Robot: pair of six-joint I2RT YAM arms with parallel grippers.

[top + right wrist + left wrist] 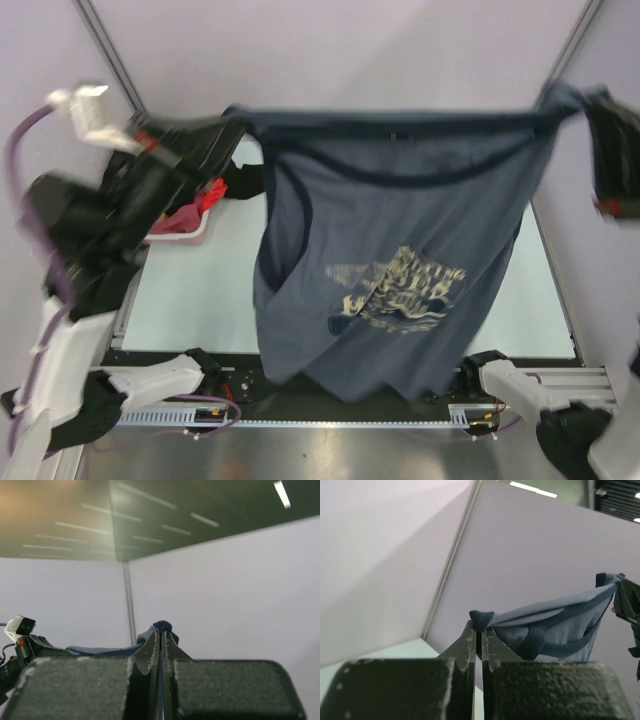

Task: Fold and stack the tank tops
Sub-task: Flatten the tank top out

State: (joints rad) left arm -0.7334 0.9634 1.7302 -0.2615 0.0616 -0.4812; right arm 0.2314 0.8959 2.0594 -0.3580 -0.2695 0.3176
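Left tool clamped shut on one shoulder strap, right tool clamped shut on the other, of one slate-blue tank top hung spread in the air above the counter, its pale chest lettering too blurred to read.

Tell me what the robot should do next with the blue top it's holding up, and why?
Probably lower it and lay it flat on the table. The left gripper and right gripper each pinch a top corner, so the tank top hangs stretched in mid-air, unfolded.
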